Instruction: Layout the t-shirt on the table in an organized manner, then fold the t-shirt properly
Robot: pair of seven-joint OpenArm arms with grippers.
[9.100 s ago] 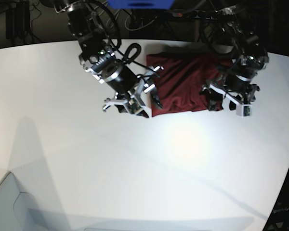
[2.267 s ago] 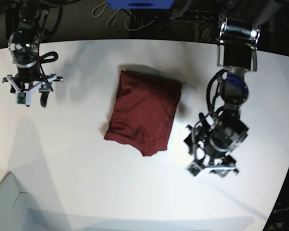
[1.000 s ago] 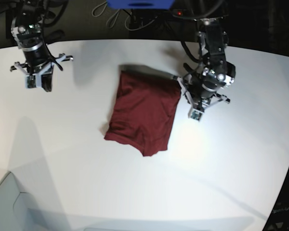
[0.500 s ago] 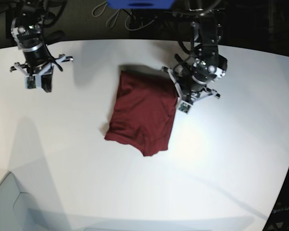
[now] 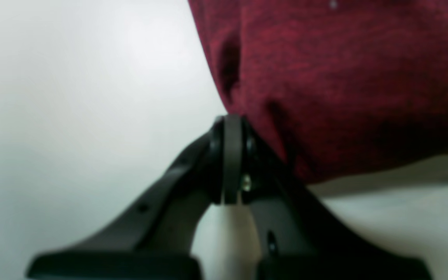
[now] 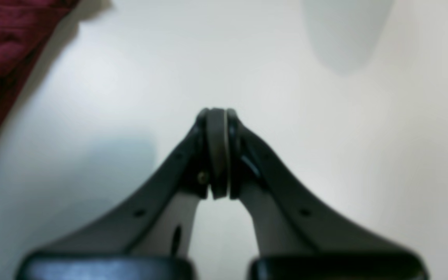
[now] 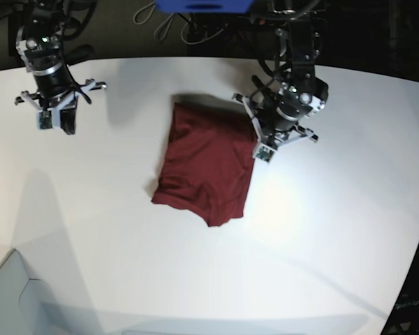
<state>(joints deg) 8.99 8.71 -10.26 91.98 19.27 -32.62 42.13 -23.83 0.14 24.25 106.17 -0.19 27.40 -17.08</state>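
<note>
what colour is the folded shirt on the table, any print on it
The soft knit folded t-shirt is plain dark maroon red with no visible print; the base view shows it best.

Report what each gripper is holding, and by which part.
Only the t-shirt is held. The left gripper is shut at the t-shirt's edge with cloth between its jaws; the right gripper is shut over the bare table.

Both arms are mostly black with silver-grey metal collars and loose black cables looping off them. The right hand [image 7: 56, 120], upper left in the base view, has pale grey brackets sticking out sideways like little wings. The left hand [image 7: 262, 143], upper middle-right, has the same look. Up close, each hand's fingers [image 6: 161, 202] are matte black, curved, with small holes, a brass-coloured screw and grey pads.
</note>
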